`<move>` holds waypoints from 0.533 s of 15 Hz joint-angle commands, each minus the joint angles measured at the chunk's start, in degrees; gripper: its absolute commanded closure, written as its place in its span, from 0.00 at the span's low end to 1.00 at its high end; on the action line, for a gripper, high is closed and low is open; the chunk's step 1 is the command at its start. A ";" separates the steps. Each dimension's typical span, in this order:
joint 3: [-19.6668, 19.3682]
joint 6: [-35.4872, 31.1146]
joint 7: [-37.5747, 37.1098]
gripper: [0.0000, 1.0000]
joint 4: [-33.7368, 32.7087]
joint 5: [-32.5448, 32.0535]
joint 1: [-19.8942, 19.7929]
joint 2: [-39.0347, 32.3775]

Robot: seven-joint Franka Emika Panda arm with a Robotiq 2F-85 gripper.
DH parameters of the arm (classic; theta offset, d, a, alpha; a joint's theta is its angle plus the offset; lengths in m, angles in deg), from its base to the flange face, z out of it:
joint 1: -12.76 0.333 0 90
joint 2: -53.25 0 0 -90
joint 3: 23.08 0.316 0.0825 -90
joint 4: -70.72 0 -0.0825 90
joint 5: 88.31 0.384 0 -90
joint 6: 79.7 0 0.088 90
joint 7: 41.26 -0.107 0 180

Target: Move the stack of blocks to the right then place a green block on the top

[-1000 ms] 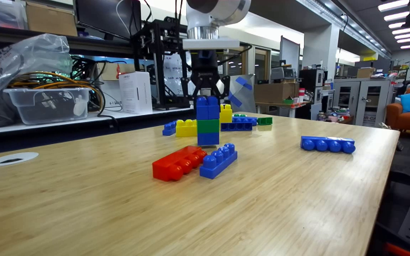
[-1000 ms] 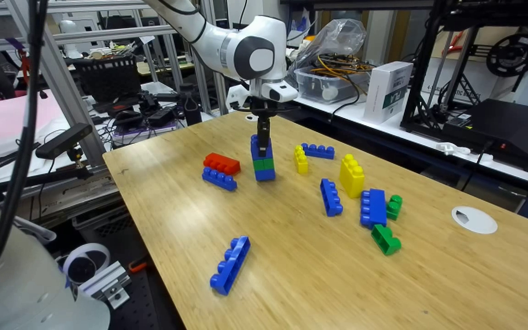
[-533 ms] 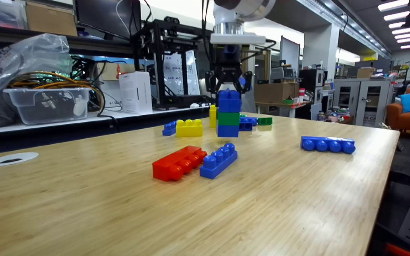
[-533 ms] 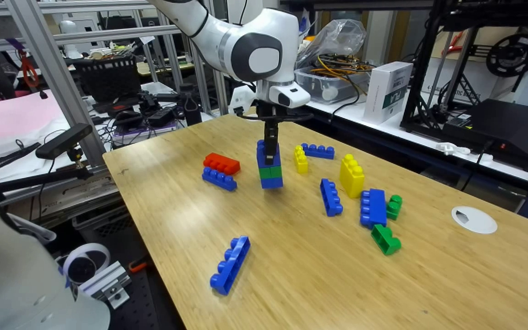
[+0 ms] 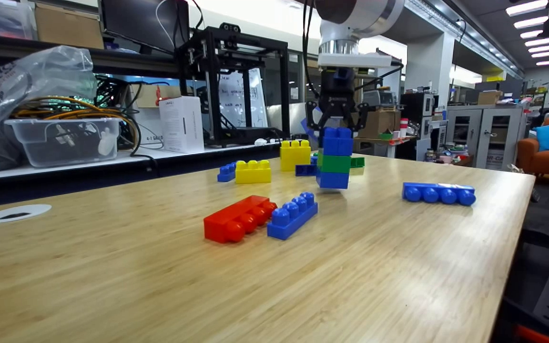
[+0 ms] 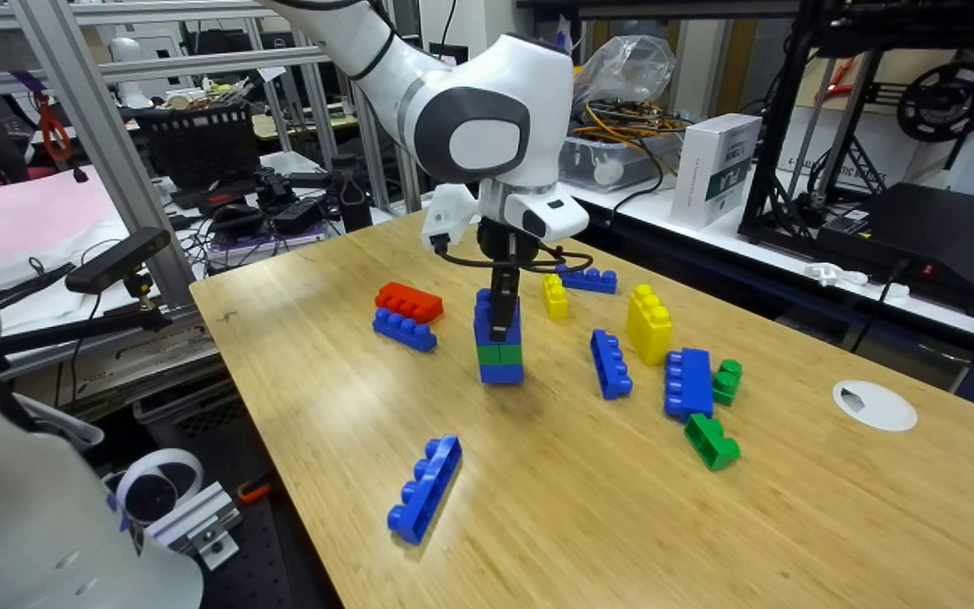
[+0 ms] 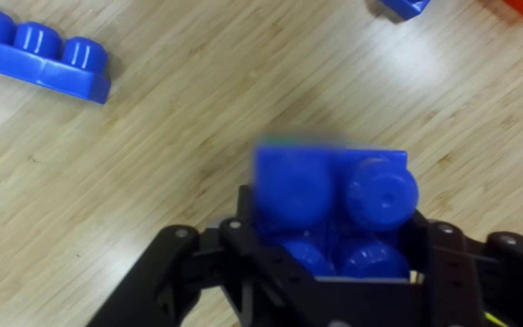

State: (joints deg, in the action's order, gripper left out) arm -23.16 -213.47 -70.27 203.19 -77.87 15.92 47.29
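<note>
The claw (image 6: 500,326) grips the stack of blocks (image 5: 335,161) by its top blue layer (image 5: 338,142), low over the tabletop (image 6: 588,507)
The stack looks slightly tilted in an exterior view, its bottom brick (image 5: 334,180) so near the wood that contact cannot be told. Doing this well likely means squaring it up, easing down until it sits flat, then letting go evenly, the green block (image 6: 713,441) on its side at the right, one of two there, kept for afterwards. The surface is pale grained wood with a soft sheen; beyond its far edge a white shelf (image 6: 652,205) carries a clear bin (image 6: 580,167) of cables (image 6: 635,121) and a white carton (image 6: 715,173)
</note>
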 commanded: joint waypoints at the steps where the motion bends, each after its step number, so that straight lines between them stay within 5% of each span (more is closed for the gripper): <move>1: -0.27 -1.87 2.02 0.56 3.10 0.66 -0.92 1.86; 8: -0.67 -1.89 1.23 0.56 4.03 -2.14 -0.96 1.44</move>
State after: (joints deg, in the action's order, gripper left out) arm -23.93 -214.50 -69.75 205.99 -78.97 15.26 47.78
